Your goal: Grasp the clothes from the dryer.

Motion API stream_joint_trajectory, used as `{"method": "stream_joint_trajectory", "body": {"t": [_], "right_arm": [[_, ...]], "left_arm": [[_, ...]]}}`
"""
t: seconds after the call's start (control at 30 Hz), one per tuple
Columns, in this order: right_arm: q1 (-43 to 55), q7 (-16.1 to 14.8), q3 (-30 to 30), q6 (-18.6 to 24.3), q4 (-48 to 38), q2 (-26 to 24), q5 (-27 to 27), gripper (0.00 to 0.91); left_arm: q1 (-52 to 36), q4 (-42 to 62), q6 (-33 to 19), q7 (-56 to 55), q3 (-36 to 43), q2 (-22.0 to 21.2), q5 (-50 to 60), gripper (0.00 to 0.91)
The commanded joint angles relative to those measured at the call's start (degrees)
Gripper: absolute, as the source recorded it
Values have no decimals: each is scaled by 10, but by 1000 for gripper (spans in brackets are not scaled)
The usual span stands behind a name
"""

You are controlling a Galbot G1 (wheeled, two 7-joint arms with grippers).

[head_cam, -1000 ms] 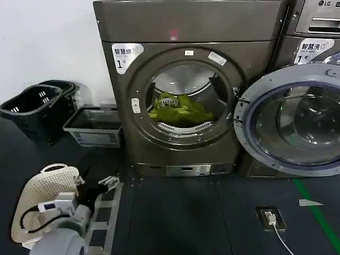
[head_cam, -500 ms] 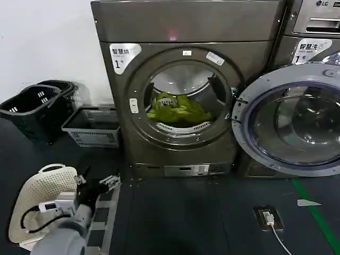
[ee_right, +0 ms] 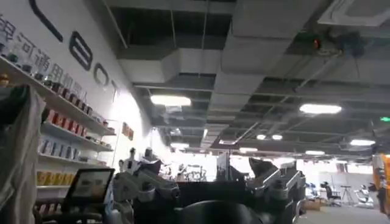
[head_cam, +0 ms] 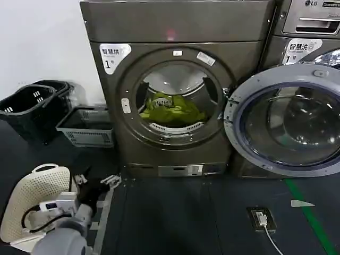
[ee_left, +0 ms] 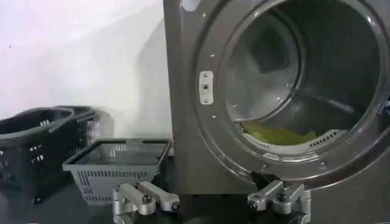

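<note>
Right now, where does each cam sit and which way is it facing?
Head: high on the body, looking forward and down at the dryer, the clothes in its drum; left gripper low on the left.
Left wrist: low near the floor, facing the dryer; open fingers in the foreground.
Right wrist: tilted up at ceiling lights; right gripper in front.
Head and left wrist share dryer, clothes, grey basket.

The dryer (head_cam: 170, 79) stands at twelve o'clock with the clothes (head_cam: 170, 109) inside its drum, and its door (head_cam: 284, 127) hangs swung out at two o'clock. Baskets (head_cam: 87, 126) sit on the floor at ten o'clock, left of the dryer. The left gripper (head_cam: 98, 183) is low at seven o'clock, beside a perforated basket (head_cam: 32, 194) to its left.
</note>
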Motion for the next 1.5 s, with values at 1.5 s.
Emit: {"method": "stream_joint_trajectory", "body": {"t": [1.5], "right_arm": [[4,10,1,6,-6,7,-2,907]], "left_arm": [[5,4,28,21,11,1,28,907]]}}
